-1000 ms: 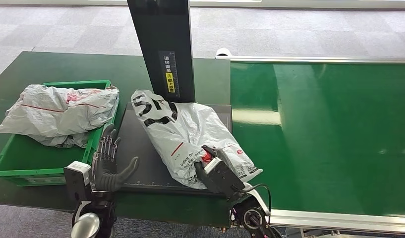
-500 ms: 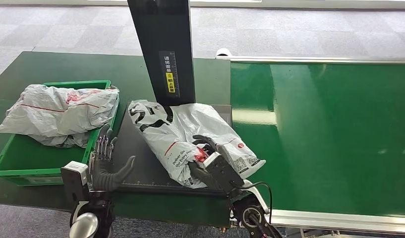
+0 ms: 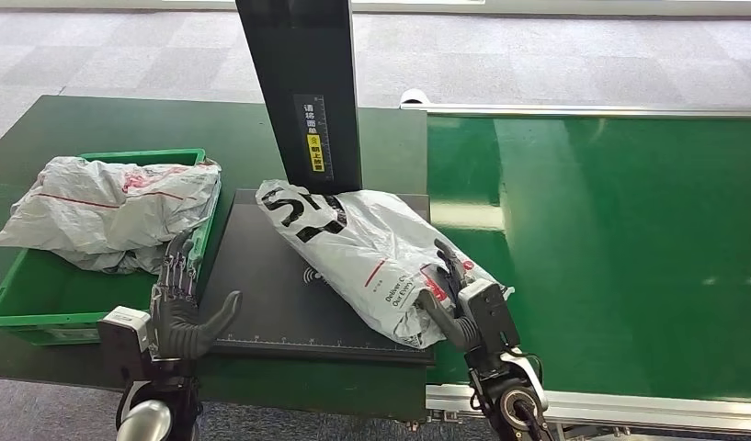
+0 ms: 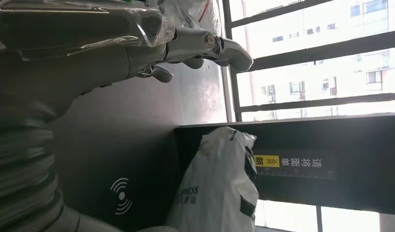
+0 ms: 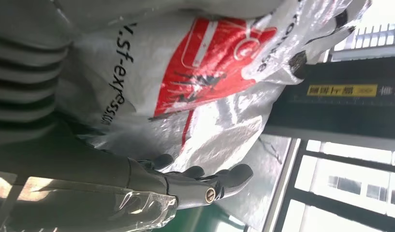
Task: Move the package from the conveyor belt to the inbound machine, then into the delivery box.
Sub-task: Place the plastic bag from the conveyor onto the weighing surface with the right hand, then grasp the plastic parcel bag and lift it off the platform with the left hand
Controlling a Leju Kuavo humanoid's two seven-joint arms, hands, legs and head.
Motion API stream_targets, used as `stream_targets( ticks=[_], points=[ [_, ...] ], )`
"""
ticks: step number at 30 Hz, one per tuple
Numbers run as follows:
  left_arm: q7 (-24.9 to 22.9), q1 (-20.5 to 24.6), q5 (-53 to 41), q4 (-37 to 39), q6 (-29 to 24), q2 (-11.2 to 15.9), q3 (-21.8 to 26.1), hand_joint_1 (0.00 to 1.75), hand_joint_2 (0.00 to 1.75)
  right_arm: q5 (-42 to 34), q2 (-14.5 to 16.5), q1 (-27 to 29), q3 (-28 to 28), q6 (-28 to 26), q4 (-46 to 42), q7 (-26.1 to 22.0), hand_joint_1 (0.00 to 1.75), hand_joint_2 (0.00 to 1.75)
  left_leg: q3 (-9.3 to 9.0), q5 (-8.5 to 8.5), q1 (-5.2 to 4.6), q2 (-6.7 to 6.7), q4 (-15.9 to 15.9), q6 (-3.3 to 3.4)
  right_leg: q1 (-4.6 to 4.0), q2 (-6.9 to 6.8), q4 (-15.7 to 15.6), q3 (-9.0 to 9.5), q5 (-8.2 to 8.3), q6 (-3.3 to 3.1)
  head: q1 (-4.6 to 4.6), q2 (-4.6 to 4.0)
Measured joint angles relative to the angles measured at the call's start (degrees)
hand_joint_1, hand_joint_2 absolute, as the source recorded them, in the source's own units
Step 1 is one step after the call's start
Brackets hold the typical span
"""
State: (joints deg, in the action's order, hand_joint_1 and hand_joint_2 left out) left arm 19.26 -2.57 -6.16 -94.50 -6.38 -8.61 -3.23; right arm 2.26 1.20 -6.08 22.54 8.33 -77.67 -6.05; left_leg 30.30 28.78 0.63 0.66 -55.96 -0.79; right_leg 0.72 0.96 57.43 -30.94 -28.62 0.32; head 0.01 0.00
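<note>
conveyor belt (image 3: 620, 248): green surface lying at the right of the scene, silver rails along its edges.
counter (image 3: 96, 124): dark green top carrying the scanner plate and the crate.
inbound machine (image 3: 279, 294): black flat plate with a black upright post (image 3: 302, 87) rising at its far edge; a yellow label is showing on the post.
delivery box (image 3: 40, 308): green crate sitting left of the plate, holding a crumpled white bag (image 3: 109, 211) that is spilling over its rim.
package (image 3: 362, 248): white plastic mailer with black lettering and a red mark, lying on the plate's right half; its near-right end is overhanging the plate edge toward the belt. against the frame of half a second ago it is sitting further right and is turned, the black-printed end now pointing to the post's base, and more bare plate with a wave symbol is showing at its left.
right hand (image 3: 459, 303): now further right, over the plate's right edge; letting go of the package's near end, thumb and fingers open beside the plastic.
left hand (image 3: 180, 308): holding nothing, fingers straight and spread, thumb out, hovering at the plate's near-left corner beside the crate; now slightly further left and lower.
</note>
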Motion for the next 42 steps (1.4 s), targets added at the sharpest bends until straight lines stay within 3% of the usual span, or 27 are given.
stream_targets(
  ticks=[7, 13, 19, 28, 34, 42],
  points=[
    [-1.8, -0.3, -2.7, -1.8, 4.5, 0.0, -0.2, 0.00, 1.75, 0.6, -0.3, 5.2, -7.5, -1.4, -4.2, 0.1, 0.00, 0.00, -0.01, 0.00, 0.00, 0.00, 0.0, 0.00, 0.00, -0.01, 0.0, -0.01, 0.00, 0.00, 0.00, 0.00],
    [-4.9, 1.6, -6.4, -0.6, 9.8, 0.4, -4.5, 0.00, 1.75, 0.0, -0.5, 9.3, -12.0, -2.6, -7.8, 0.5, 0.00, 0.00, -0.01, 0.00, -0.01, 0.00, 0.0, 0.01, 0.01, -0.02, 0.0, 0.01, 0.00, 0.00, 0.01, 0.00],
    [-5.5, 2.3, -8.3, 1.2, 10.5, 1.0, -8.4, 0.00, 1.75, -0.3, -0.7, 11.3, -14.6, -3.3, -9.8, 0.9, 0.00, 0.00, -0.01, 0.00, -0.01, 0.00, 0.0, 0.01, 0.01, -0.02, 0.0, -0.01, 0.00, 0.00, -0.01, 0.00],
    [-5.6, 2.7, -9.5, 2.5, 11.5, 1.7, -10.4, 0.00, 1.75, -0.5, -0.7, 12.2, -16.0, -4.0, -11.2, 0.8, 0.00, 0.00, -0.01, 0.00, -0.01, -0.01, 0.0, 0.01, 0.01, -0.03, 0.0, 0.00, 0.00, 0.00, 0.01, 0.00],
    [-7.8, 5.2, -27.4, 5.4, 12.2, 3.5, -16.8, 0.00, 1.75, -2.0, -0.5, 12.0, -17.3, -4.4, -12.6, -2.1, 0.00, 0.00, -0.03, 0.00, -0.02, -0.01, 0.0, 0.01, 0.02, -0.02, 0.0, 0.04, 0.01, 0.01, 0.01, 0.00],
    [-8.0, 7.0, -31.2, 9.2, 11.6, 4.2, -21.1, 0.00, 1.75, -2.2, -0.1, 11.6, -18.1, -4.4, -13.6, -2.5, 0.00, 0.00, -0.04, 0.00, -0.01, -0.01, 0.0, 0.01, 0.01, -0.02, 0.0, 0.02, 0.01, 0.01, -0.01, 0.00]
  ],
)
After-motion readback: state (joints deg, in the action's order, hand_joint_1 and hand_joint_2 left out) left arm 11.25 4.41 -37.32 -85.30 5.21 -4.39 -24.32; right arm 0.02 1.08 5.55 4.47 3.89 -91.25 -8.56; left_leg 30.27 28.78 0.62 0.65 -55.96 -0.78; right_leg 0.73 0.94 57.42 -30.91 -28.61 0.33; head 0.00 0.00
